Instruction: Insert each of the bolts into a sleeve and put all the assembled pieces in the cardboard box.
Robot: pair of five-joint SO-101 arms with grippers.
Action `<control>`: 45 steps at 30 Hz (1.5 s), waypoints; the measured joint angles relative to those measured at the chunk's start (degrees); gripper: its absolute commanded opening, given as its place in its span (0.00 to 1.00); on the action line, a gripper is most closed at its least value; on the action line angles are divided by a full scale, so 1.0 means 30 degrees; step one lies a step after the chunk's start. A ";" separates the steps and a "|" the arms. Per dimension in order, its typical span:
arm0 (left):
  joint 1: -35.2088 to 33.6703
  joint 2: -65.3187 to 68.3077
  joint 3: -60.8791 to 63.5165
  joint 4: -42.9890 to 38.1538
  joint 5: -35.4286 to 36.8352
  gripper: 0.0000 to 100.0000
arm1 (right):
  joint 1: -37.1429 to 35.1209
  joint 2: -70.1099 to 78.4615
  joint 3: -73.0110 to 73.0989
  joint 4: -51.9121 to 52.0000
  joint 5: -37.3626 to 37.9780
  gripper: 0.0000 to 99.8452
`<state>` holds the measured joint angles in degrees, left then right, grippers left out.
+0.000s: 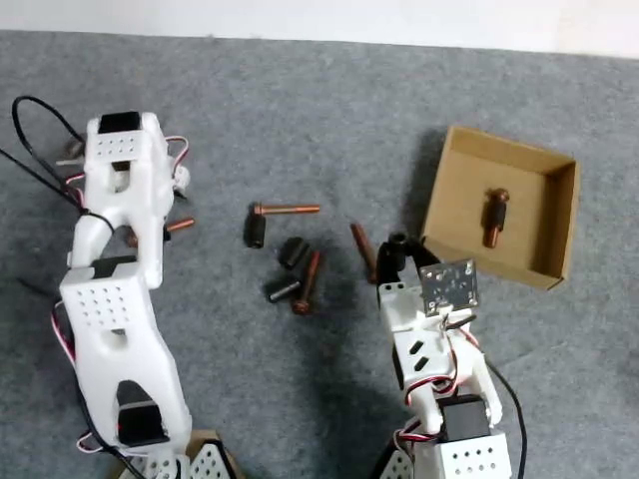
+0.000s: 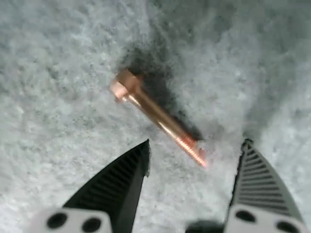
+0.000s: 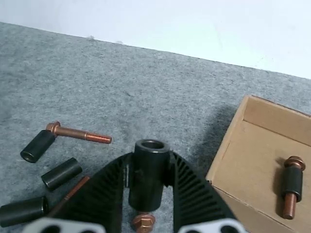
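Just right of the middle of the worktop (image 1: 300,110), the right gripper (image 3: 149,164) has its fingers clamped across the middle of a black sleeve (image 3: 146,189). The sleeve's open bore faces up. One loose bolt (image 1: 362,249) lies just beside those fingers.

A little to the left, around the middle of the worktop, three spare sleeves (image 1: 293,251) and two more bolts (image 1: 308,281) lie bunched together. None of them looks mated.

Toward the left edge, the left gripper (image 2: 195,144) hangs low over a fourth bolt (image 2: 155,114), its fingers spread wide and empty. This bolt lies flat. Its threaded end sits in the gap between the fingertips, and its hexagonal head points away from them. Its long axis runs slantwise across that gap, not square to the pads.

As things stand, closing the fingers would probably pinch only the last threads. A firmer hold likely needs the fingers pushed farther along the shank and the wrist turned to cross it squarely. The left arm is plainly the nearer one to this bolt. The right is well apart from it and already occupied, which suits it to presenting the sleeve for insertion.

Out by the right edge, reaching farthest back, the cardboard box (image 1: 496,261) holds one assembled piece (image 1: 494,218).
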<state>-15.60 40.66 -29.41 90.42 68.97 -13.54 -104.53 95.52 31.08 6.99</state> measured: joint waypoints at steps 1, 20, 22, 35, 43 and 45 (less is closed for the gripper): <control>-0.0234 0.0000 0.0000 -0.0029 0.0264 0.27 | 0.0000 0.0000 0.0000 0.0000 0.0000 0.01; -0.2813 0.0000 0.1114 -0.0791 0.0703 0.27 | 0.0000 0.0000 0.0000 0.0000 0.0000 0.01; -0.2813 -0.0029 0.1612 -0.1201 0.0703 0.27 | 0.0000 0.0000 0.0000 0.0000 0.0000 0.01; -0.2755 -0.0088 0.2022 -0.2110 0.0674 0.04 | 0.0000 0.0000 0.0000 0.0000 0.0000 0.01; -0.2755 -0.0059 0.1963 -0.2256 0.0088 0.00 | 0.0000 0.0000 0.0000 0.0000 0.0000 0.01; -0.2755 0.0000 0.1201 -0.2081 -0.1319 0.00 | 0.0000 0.0000 0.0000 0.0000 0.0000 0.01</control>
<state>-23.87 40.66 -25.80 84.18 65.01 -13.54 -104.53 95.52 31.08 6.99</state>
